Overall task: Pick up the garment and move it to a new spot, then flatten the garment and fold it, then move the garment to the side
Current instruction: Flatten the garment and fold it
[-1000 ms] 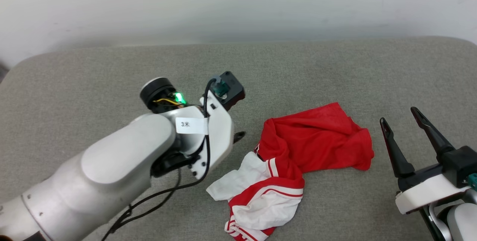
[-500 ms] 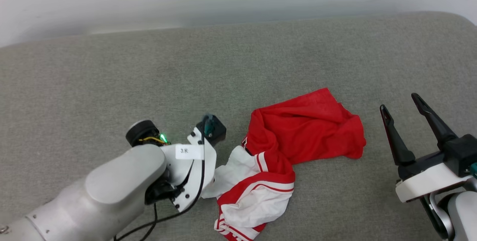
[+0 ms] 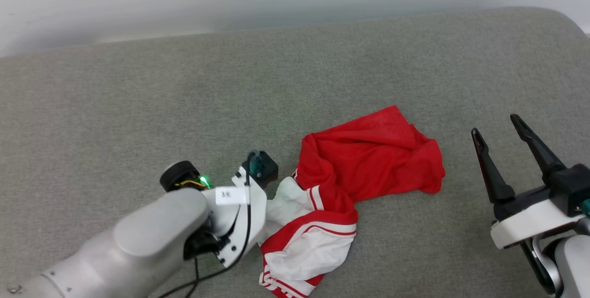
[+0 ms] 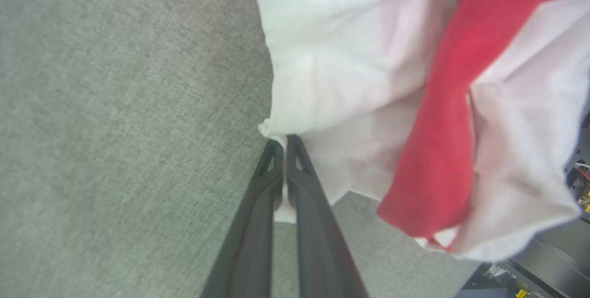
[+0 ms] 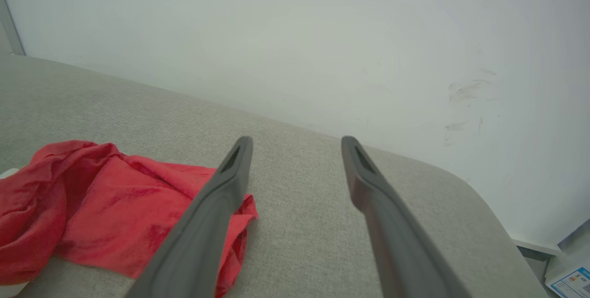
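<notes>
Left claw [image 4: 284, 143] has just dropped low onto the surface [image 3: 115, 104] and snapped its fingers together; a second ago it hung higher, spread wide. A sliver of white sleeve hem is now pinched between the tips. The garment [image 3: 368, 164] lies crumpled directly ahead and to the right of that claw, white sleeve nearest, red body further right, none of it lifted yet. Grasp looks made, so lift-and-move is probably next; the thin pinch may slip. Right claw [image 3: 494, 125] spread wide, empty, garment's red edge well to its left
</notes>
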You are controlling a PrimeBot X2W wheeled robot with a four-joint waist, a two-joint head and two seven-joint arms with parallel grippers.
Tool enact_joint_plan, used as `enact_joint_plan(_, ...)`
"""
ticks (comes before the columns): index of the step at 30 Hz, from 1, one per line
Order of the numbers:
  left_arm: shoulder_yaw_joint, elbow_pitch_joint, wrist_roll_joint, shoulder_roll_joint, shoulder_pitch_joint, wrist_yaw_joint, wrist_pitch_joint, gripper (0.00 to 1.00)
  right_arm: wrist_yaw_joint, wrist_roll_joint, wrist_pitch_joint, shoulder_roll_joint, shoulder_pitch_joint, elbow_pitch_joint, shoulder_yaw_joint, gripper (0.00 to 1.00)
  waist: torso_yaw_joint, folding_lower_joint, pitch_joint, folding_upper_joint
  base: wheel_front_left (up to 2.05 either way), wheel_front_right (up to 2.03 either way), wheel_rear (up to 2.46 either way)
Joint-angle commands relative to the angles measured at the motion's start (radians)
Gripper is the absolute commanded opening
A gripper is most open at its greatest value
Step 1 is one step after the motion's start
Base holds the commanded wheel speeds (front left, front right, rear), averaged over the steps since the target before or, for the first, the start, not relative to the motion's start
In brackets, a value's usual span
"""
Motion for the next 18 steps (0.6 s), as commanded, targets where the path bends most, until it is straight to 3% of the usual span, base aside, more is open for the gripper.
enact_joint_plan(1, 0.012, 0.0, -0.014, 0.023, -0.019, -0.001, -0.031, 0.0, -0.001, 0.0, -0.005, -0.003, 0.018, 0.004, -0.006, 1.0, 0.013, 0.0, -0.016, 0.0, 0.0, 0.0, 0.0)
enact_joint_plan(6, 0.064, 0.001, -0.047, 0.102, -0.038, -0.001, -0.089, 0.0, -0.001, -0.001, -0.004, -0.002, 0.04, 0.002, -0.01, 1.0, 0.036, 0.0, -0.042, 0.0, 0.0, 0.0, 0.0)
enact_joint_plan(12, 0.093, 0.056, -0.085, 0.197, 0.006, 0.033, -0.087, 0.0, -0.001, 0.003, -0.004, -0.006, 0.038, -0.004, -0.004, 1.0, 0.048, 0.0, -0.049, 0.0, 0.0, 0.0, 0.0)
enact_joint_plan(18, 0.103, 0.164, -0.131, 0.219, 0.069, 0.064, -0.091, 0.0, -0.001, 0.007, -0.003, -0.006, 0.033, -0.002, 0.011, 1.0, 0.041, 0.0, -0.042, 0.0, 0.0, 0.0, 0.0)
